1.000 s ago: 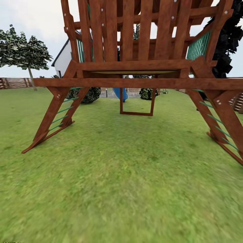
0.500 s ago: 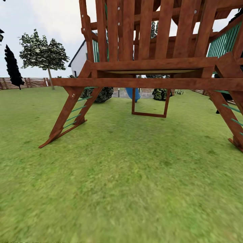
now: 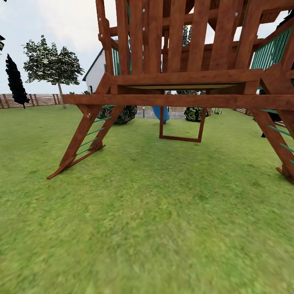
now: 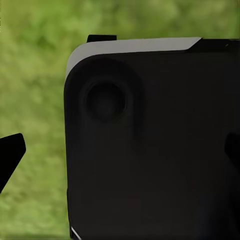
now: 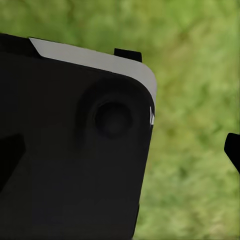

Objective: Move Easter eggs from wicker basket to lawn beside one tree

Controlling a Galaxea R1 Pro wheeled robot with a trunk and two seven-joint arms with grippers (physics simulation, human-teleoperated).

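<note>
— What has moved since half a second ago?
— Nothing we can make out: the head view matches that frame, so the camera has stopped after its swing to the left from a second ago, which brought the black tree into sight.
— What do we see from the head?
— The lawn spreads green from near us to the far fence. The reddish play tower stands ahead, right of centre, its slanted ladder leg planted in the grass to the left. Far left, a tree with pale-blotched leaf clusters and a light trunk rises just before the fence; a thin black tree stands further left. A white house wall shows behind the tower, and round dark bushes and something blue sit beyond its legs.
— And the left wrist?
— A dark rounded body of the robot over blurred grass. Two black tips of the left tool poke in, one at each side edge; we cannot tell how far it is open or whether it holds anything.
— The right wrist?
— The same: a dark body over grass, and a black tip of the right tool at each side edge. Its opening we cannot tell either.
</note>
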